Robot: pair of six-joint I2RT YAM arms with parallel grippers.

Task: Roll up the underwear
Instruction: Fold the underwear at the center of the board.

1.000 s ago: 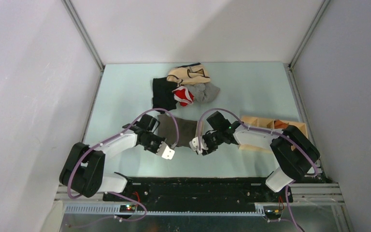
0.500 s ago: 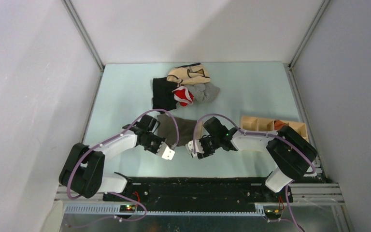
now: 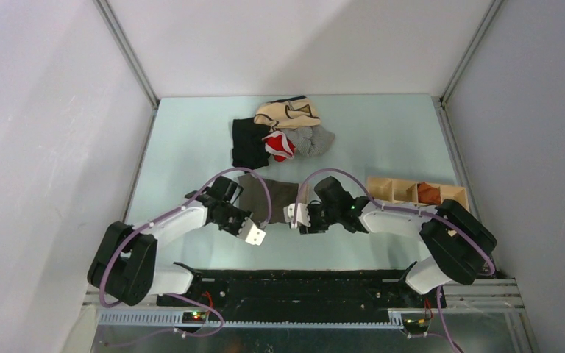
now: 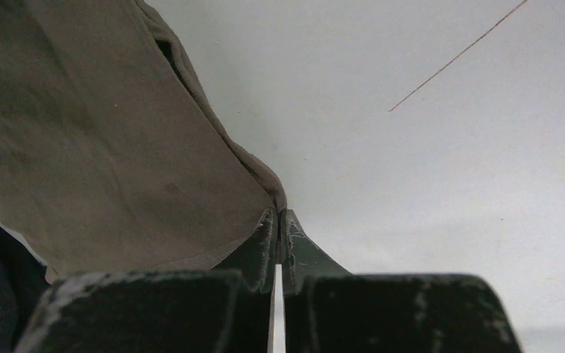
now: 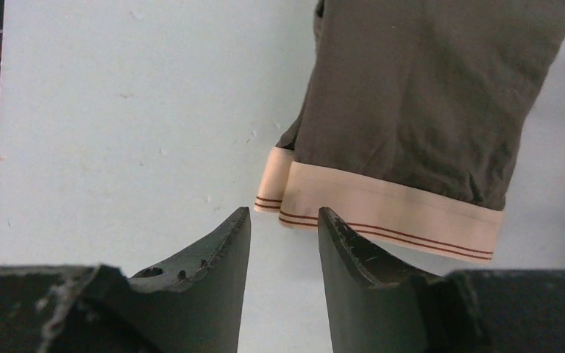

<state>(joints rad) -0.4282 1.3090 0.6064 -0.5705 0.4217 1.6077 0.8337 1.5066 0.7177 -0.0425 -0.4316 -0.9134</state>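
Note:
The underwear (image 3: 276, 195) lies folded into a broad rectangle on the table between my two grippers. In the right wrist view its olive-brown fabric (image 5: 412, 95) ends in the cream waistband (image 5: 390, 209) with thin brown stripes. My right gripper (image 3: 294, 215) is open and empty, its tips (image 5: 283, 215) just short of the waistband's edge. My left gripper (image 3: 253, 232) is shut, and in the left wrist view it (image 4: 279, 218) pinches the edge of the fabric (image 4: 103, 147) between its tips.
A pile of other garments sits at the back: a beige one with dark trim (image 3: 288, 112), a black one (image 3: 249, 141), a red-and-white one (image 3: 279, 145) and a grey one (image 3: 314, 140). A wooden divided box (image 3: 404, 190) stands at the right.
My right gripper has turned almost on the spot, by the waistband. The left gripper has stayed almost still, shut on the fabric.

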